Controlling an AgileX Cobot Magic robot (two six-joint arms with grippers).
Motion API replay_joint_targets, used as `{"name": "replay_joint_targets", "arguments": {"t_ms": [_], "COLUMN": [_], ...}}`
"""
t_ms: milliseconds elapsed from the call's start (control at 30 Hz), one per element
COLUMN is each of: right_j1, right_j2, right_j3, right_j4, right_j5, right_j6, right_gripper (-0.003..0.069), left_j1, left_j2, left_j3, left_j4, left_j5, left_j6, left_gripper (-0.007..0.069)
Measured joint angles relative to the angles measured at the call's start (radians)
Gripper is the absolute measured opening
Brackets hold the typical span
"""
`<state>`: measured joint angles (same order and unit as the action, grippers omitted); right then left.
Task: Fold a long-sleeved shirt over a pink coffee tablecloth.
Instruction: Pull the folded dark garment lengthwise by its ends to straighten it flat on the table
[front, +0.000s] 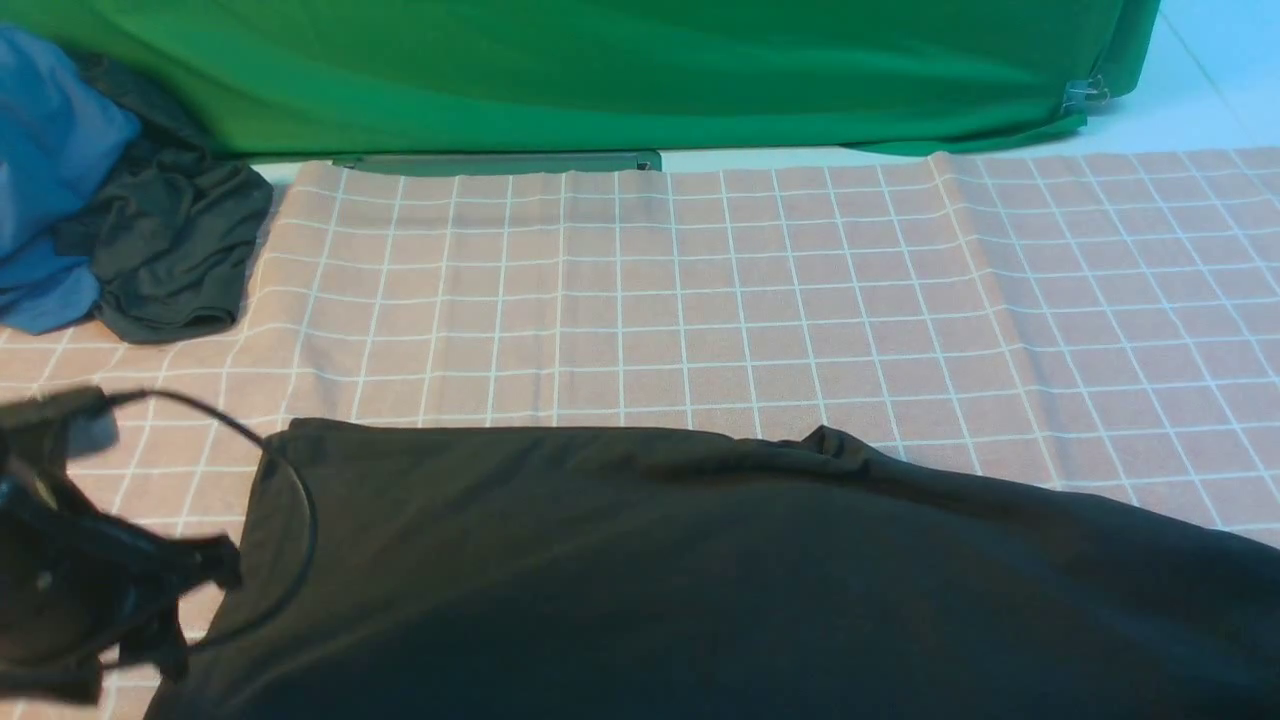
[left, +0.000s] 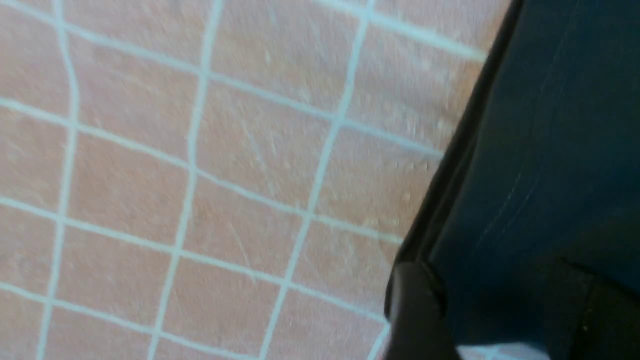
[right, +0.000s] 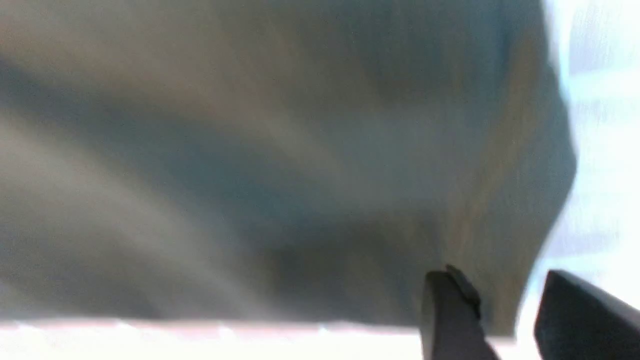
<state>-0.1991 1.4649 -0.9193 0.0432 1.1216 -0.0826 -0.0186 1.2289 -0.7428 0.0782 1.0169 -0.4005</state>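
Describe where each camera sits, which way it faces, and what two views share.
Front view: between the arms, facing forward over the black shirt on the checked tablecloth toward a green cloth; blurred left gripper at left.
Left wrist view: on the left arm, facing tablecloth and shirt edge; that gripper's fingers show, apart.
Right wrist view: on the right arm, close on the blurred shirt; right gripper shows, open.
Shared: front and left wrist views both show the shirt's edge on the tablecloth.
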Motion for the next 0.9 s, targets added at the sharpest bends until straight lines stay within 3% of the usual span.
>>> {"name": "replay_joint_targets", "arguments": {"t_ms": [133, 167, 233, 300, 333, 367, 433, 600, 900], "right_j1": [0.076, 0.148, 0.223, 0.324, 0.333, 0.39, 0.467, 0.558, 0.563], "right_j2": [-0.004, 0.003, 0.022, 0.066, 0.077, 0.12, 0.195, 0.345, 0.451], "right_j3": [-0.085, -0.12, -0.149, -0.181, -0.186, -0.201, -0.214, -0.23, -0.243], "right_j4": [0.162, 0.216, 0.246, 0.263, 0.264, 0.269, 0.277, 0.276, 0.267], "right_j5": [-0.102, -0.174, -0.229, -0.261, -0.262, -0.271, -0.282, -0.345, -0.606], "right_j6": [-0.126, -0.182, -0.225, -0.294, -0.301, -0.338, -0.366, -0.385, -0.31], "right_gripper": [0.026, 0.0259, 0.0265, 0.0278, 0.0279, 0.0276, 0.0237, 0.0062, 0.0036], "left_j1": [0.0, 0.0, 0.0, 0.0, 0.0, 0.0, 0.0, 0.0, 0.0], "left_j2": [0.0, 0.0, -0.001, 0.0, 0.001, 0.003, 0.011, 0.025, 0.027], "left_j3": [-0.062, -0.082, -0.088, -0.089, -0.089, -0.089, -0.088, -0.043, 0.017], "left_j4": [-0.054, -0.154, -0.232, -0.332, -0.339, -0.381, -0.406, -0.411, -0.406], "left_j5": [-0.018, -0.039, -0.053, -0.068, -0.069, -0.07, -0.07, -0.091, -0.146], "left_j6": [0.011, 0.081, 0.137, 0.201, 0.204, 0.228, 0.236, 0.247, 0.248], "left_gripper": [0.0422, 0.0373, 0.0293, 0.0146, 0.0133, 0.0061, 0.0024, 0.0012, 0.0012]}}
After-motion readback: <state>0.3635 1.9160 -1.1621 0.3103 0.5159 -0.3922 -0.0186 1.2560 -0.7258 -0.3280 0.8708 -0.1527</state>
